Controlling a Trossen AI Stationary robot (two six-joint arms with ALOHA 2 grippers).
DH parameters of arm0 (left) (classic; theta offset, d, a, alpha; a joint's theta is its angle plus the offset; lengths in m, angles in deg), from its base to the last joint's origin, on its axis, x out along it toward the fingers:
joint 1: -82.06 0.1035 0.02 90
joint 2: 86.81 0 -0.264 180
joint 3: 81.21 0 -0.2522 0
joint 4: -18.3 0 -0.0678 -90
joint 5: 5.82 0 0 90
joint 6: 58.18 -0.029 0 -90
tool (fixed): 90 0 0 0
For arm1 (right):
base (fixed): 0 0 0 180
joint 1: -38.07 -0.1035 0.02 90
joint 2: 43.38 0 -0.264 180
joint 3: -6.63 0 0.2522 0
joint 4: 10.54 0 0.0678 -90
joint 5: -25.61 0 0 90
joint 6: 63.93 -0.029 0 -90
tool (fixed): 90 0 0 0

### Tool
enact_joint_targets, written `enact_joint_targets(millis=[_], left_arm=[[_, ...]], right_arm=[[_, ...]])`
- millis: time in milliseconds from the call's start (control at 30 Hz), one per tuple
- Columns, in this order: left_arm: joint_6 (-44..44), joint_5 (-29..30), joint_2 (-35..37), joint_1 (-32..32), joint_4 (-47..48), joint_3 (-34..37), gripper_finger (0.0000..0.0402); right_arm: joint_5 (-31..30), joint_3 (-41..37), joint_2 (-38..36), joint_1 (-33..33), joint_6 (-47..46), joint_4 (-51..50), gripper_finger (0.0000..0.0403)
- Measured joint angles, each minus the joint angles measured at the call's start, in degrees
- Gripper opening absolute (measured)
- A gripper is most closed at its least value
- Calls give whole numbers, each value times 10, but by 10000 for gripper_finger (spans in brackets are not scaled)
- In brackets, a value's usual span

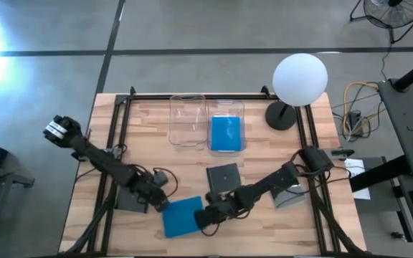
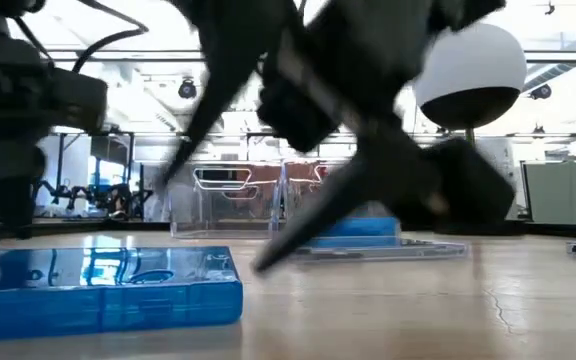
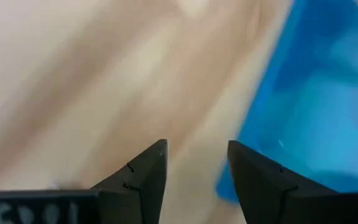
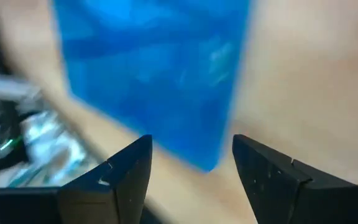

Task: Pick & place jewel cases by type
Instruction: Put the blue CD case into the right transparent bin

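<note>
A bright blue jewel case lies flat on the table near its front edge; it also shows in the low view. My left gripper is open at the case's left side, with one finger beside a corner of the case. My right gripper is open at the case's right side, and a corner of the case stands between its fingers without touching them. A dark grey jewel case lies flat just beyond them. Another blue case lies in the right clear bin.
Two clear bins stand side by side at the table's far middle. A white globe lamp stands at the far right. Flat grey things lie partly under the left arm and the right arm.
</note>
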Motion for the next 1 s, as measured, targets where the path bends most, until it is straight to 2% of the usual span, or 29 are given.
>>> enact_joint_targets(millis=[100, 267, 367, 500, 733, 867, 1000], left_arm=[[-28, 23, -1, 26, -4, 0, 152], [-80, 22, -12, 64, -15, 2, 152], [-111, 17, -22, 75, -27, 2, 152], [-131, -10, -35, 79, -54, 11, 152], [-134, -32, -37, 80, -82, 28, 152], [-135, -72, -37, 79, -94, 29, 152], [-133, -147, -38, 72, -151, 43, 152]], right_arm=[[22, 23, 4, -3, 2, 12, 219], [18, 24, 8, -1, -15, 4, 219], [32, 34, 13, -2, -20, 32, 219], [65, 53, 51, -7, -55, 100, 219], [55, 126, 114, -2, -73, 110, 219], [13, 167, 140, 0, -79, 50, 219], [-5, 190, 142, 2, -81, -20, 219]])
